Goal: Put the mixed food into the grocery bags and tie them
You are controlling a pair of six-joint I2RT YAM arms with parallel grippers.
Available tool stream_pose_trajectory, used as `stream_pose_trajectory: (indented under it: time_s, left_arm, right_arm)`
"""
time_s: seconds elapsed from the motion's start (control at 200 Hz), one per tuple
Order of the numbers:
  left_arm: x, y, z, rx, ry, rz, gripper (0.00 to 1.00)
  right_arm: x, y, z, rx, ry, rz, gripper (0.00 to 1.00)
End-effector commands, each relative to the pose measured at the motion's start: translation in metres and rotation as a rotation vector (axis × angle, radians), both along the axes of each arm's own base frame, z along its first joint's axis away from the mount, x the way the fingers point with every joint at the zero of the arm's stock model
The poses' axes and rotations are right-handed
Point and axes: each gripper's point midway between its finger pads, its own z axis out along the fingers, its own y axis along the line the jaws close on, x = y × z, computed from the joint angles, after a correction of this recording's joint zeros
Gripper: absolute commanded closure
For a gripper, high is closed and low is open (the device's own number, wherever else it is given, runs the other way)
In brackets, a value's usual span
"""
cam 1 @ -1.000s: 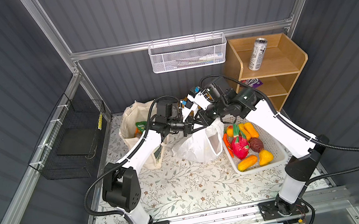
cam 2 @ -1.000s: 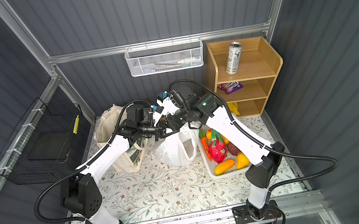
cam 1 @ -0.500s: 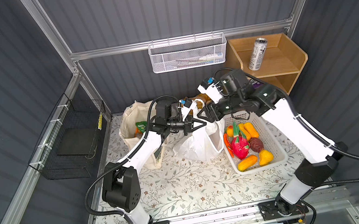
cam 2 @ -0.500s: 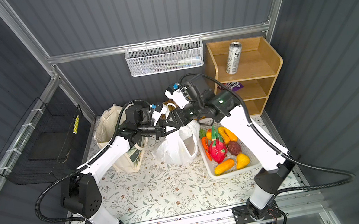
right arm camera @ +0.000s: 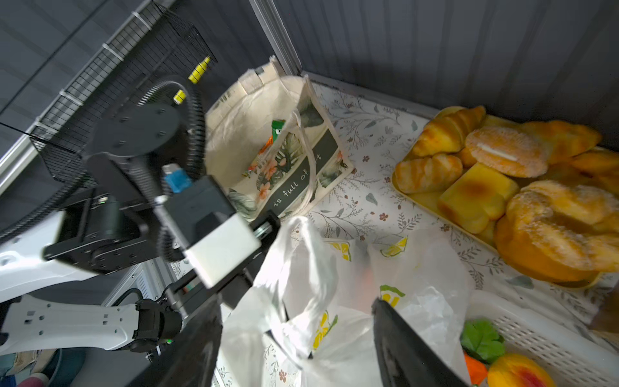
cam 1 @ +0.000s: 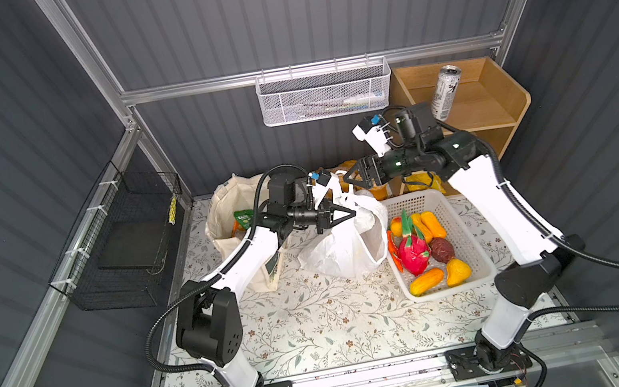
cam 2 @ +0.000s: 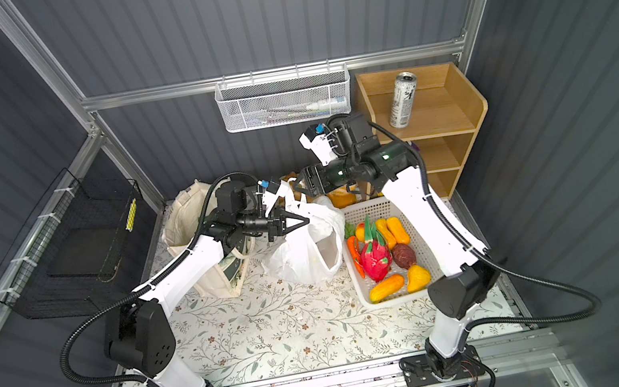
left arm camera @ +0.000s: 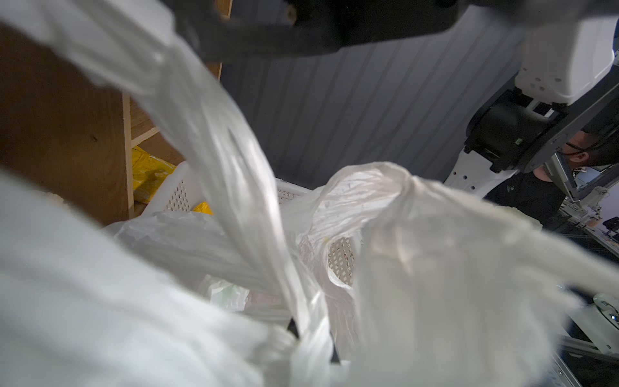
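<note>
**Plastic bag pinched by one handle, beside the basket**

Plastic bag (cam 1: 342, 240): thin, white, lemon-slice print. It slumps on the tabletop (cam 1: 320, 327) just beside the white basket (cam 1: 418, 199), on the side away from my right arm. It looks to be touching the basket wall, and its mouth gapes.

My left end effector (cam 1: 352, 213) is over the bag, across it from the basket, jaws fully closed. In the left wrist view, one twisted handle strand of the bag runs straight down into that pinch.

My right end effector (cam 1: 352, 179) hangs higher than the basket, off its back corner and above the bag's top. The jaws are spread wide with nothing clamped. In the right wrist view, the two dark fingers (right arm camera: 402, 341) frame the crumpled plastic.

Canvas tote (cam 1: 224, 212): upright, mouth open, beyond the plastic bag from the basket. A green packet (cam 1: 244, 217) shows inside, with something orange under it.

Drink can (cam 1: 446, 93): upright on the top board of the wooden shelf (cam 1: 496, 110), behind the basket against the back wall.

Bread tray (right arm camera: 502, 174): between the basket and the back wall.

Basket contents: a pink dragon fruit (cam 1: 414, 255) among yellow and orange pieces.
</note>
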Motion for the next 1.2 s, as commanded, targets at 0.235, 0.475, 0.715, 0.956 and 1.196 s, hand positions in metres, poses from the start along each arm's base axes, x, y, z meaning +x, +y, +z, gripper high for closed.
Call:
stream_pose_trajectory:
  time_s: [0.235, 0.475, 0.715, 0.956, 1.196]
  left_arm:
    - [-0.005, 0.002, 0.004, -0.021, -0.006, -0.027, 1.00]
    - [-0.004, 0.002, -0.001, -0.021, 0.007, -0.019, 1.00]
    - [-0.003, 0.001, 0.001, -0.034, 0.013, -0.016, 1.00]
    - [-0.003, 0.001, 0.005, -0.039, 0.005, -0.016, 1.00]
    - [-0.003, 0.001, 0.005, -0.041, 0.012, -0.015, 1.00]
  right_arm:
    - [0.010, 0.009, 0.010, 0.081, 0.032, 0.035, 0.38]
    - [0.009, 0.023, 0.020, 0.152, 0.059, 0.105, 0.77]
    - [0.005, 0.017, 0.018, 0.147, 0.064, 0.102, 0.52]
    - [0.007, 0.012, -0.001, 0.144, 0.103, 0.088, 0.52]
    - [0.009, 0.014, -0.003, 0.173, 0.118, 0.097, 0.84]
